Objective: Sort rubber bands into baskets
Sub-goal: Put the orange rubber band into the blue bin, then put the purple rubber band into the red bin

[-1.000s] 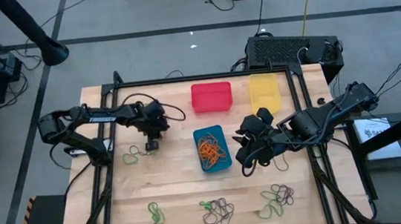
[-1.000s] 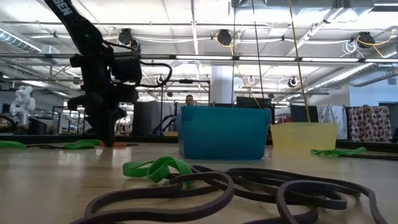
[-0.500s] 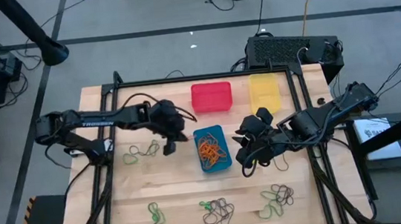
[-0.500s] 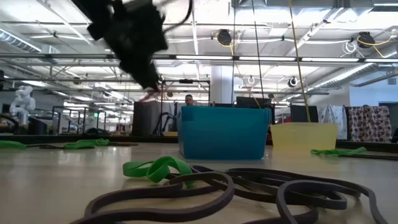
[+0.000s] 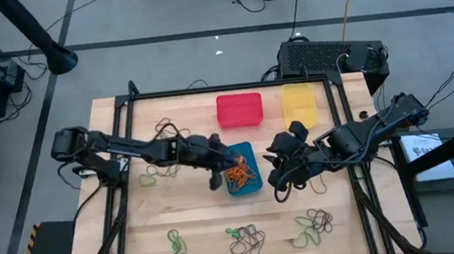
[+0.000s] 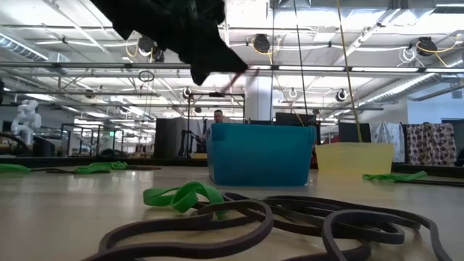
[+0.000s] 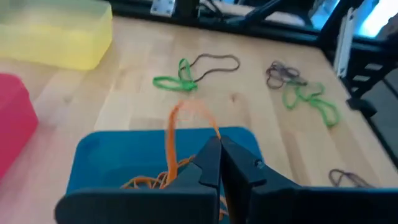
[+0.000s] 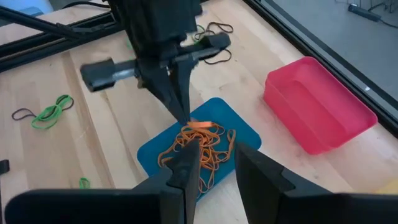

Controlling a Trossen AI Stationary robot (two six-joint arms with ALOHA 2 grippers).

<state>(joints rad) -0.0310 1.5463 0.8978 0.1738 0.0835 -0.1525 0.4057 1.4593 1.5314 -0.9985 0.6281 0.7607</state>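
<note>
My left gripper [image 5: 232, 159] is shut on an orange rubber band [image 7: 186, 115] above the blue basket [image 5: 241, 169], at its left end. That basket holds a tangle of orange bands [image 8: 202, 149]. The red basket [image 5: 239, 110] and the yellow basket [image 5: 299, 104] stand behind it, toward the far edge. My right gripper [image 5: 279, 181] hangs open just right of the blue basket, high above the table, with nothing between its fingers. My left gripper pinches one orange band at its fingertips [image 7: 211, 144]. The fingers slant down from the table's left side. The band's loop [image 7: 177, 112] sticks out past the tips and droops slack, lifted clear over the blue basket.
Loose green and dark bands lie in heaps near the front edge [image 5: 174, 244], [image 5: 246, 241], [image 5: 312, 226], and at the left [image 5: 152, 175], [image 5: 164, 129]. A dark frame [image 5: 231, 87] runs round the wooden tabletop. In the low view, dark and green bands [image 6: 217, 206] lie close to the camera.
My left gripper, shut the whole time, has risen from the table's left part and swung toward the right edge, ending over the blue basket. It has tipped from pointing down to a shallow slant. The orange band has come along, lifted clear of the table.
</note>
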